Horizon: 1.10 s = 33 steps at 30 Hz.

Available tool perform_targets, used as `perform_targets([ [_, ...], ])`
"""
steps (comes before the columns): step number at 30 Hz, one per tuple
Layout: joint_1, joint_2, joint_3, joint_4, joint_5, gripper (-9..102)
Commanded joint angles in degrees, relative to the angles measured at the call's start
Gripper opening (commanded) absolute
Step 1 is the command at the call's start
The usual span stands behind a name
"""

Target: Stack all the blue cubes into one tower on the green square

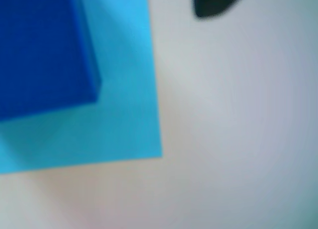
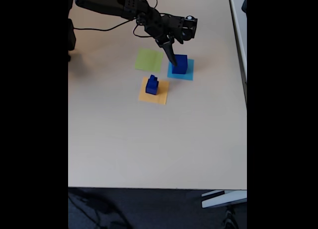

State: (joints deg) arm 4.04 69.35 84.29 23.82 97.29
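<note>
In the fixed view, the pale wooden table top (image 2: 149, 149) is bare in its near part. Further from the camera, three flat paper squares lie close together on it. The nearest one is the orange-yellow paper square (image 2: 160, 96); on it stands a small tower of solid dark-blue cubes (image 2: 152, 85), a smaller cube on top of a bigger one. Two cubes can be seen in this tower.

Behind it and to the right lies the cyan-blue paper square (image 2: 186, 75), and on this sheet stands the largest dark-blue cube (image 2: 180, 63), upright. To the left of the cyan sheet, a little apart, is the light lime-green paper square (image 2: 149, 60) — nothing stands on it.

The black robot arm (image 2: 124, 5) reaches in from the far left corner, and its black two-finger gripper (image 2: 171, 57) points down, one dark finger (image 2: 170, 54) just at the left side of the large cube. The jaws are apart, but if they touch the cube cannot be told.

In the wrist view, which is blurred, the large cube (image 1: 44, 50) fills the upper left part and the cyan sheet (image 1: 124, 119) lies under it, with its corner on the table (image 1: 238, 139). At the top edge a dark fingertip (image 1: 213, 3) enters — well apart from the cube.
</note>
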Motion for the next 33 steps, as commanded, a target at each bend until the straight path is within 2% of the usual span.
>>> perform_targets([
  [1, 0.62, 0.18, -1.23, -6.68, -0.97, 55],
  [15, -0.62, -5.62, 3.96, -21.45, 0.88, 53],
  [26, -1.23, -6.86, 8.09, -28.04, 2.29, 51],
  [33, -0.88, -5.54, 9.67, -28.30, 1.93, 51],
])
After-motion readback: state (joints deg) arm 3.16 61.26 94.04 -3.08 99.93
